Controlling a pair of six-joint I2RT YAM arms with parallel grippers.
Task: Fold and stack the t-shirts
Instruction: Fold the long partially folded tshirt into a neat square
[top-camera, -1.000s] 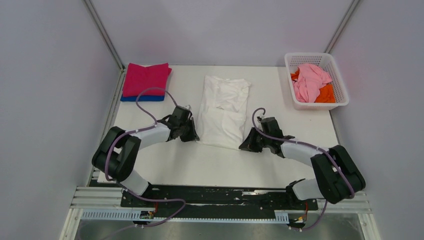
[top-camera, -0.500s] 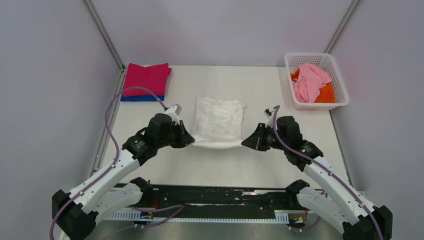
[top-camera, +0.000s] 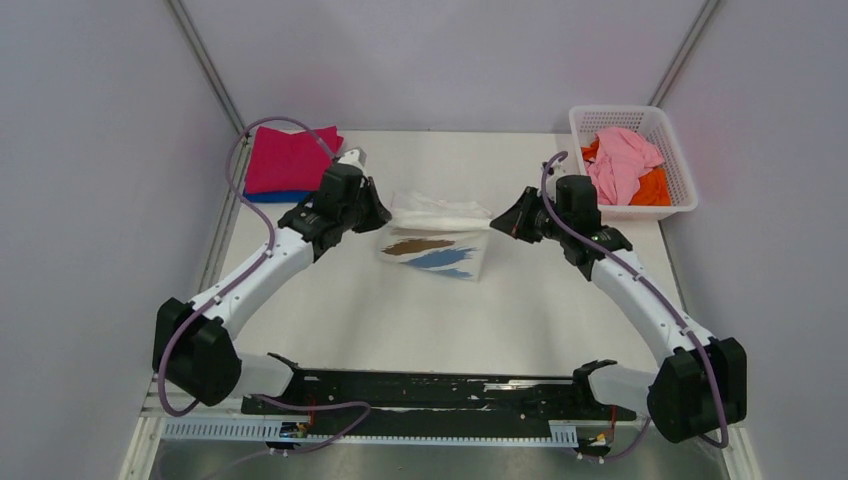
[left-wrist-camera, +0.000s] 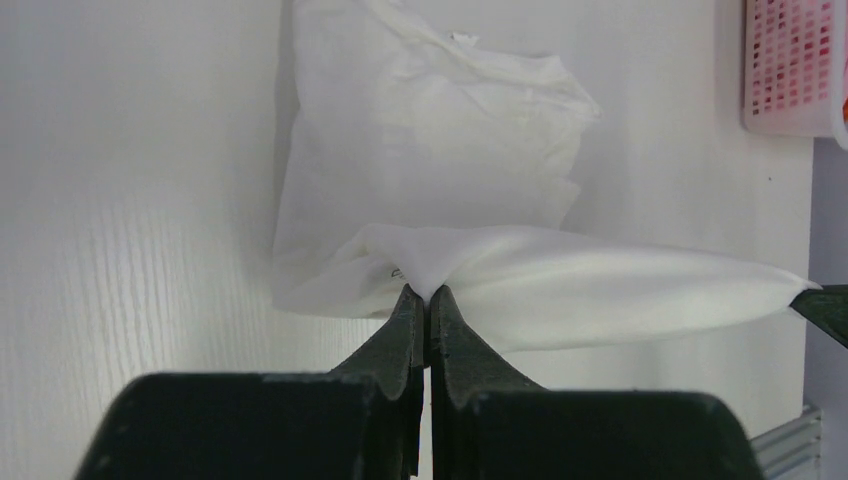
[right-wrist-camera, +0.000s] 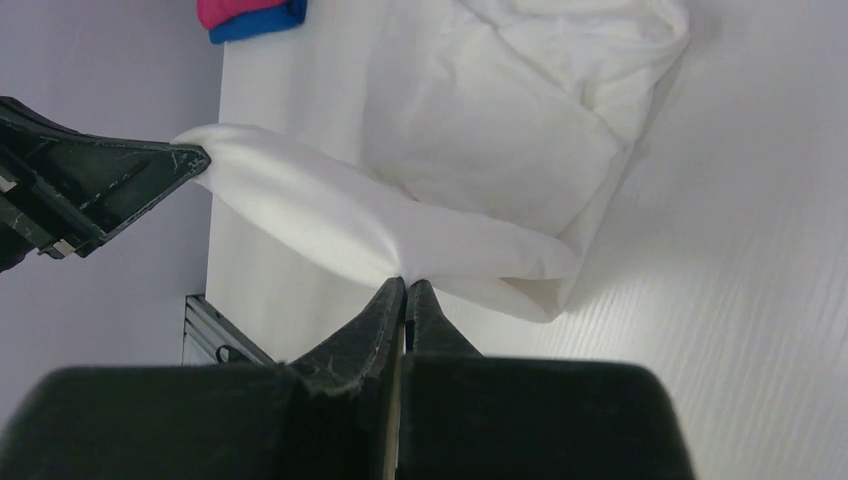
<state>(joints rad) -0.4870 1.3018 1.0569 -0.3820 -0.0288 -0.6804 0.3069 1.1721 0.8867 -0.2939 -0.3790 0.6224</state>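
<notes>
You have both hands clamped on the white t-shirt at the centre of the top view. Your left hand pinches its left edge and your right hand its right edge, with the fold stretched between them over the desk. The blue and brown print faces up. At upper left the magenta tee lies on the blue tee; at upper right the basket holds the pale pink tee and the orange tee

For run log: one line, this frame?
step: fold | left claw: shut on white t-shirt | right claw: shut on it | edge raised
</notes>
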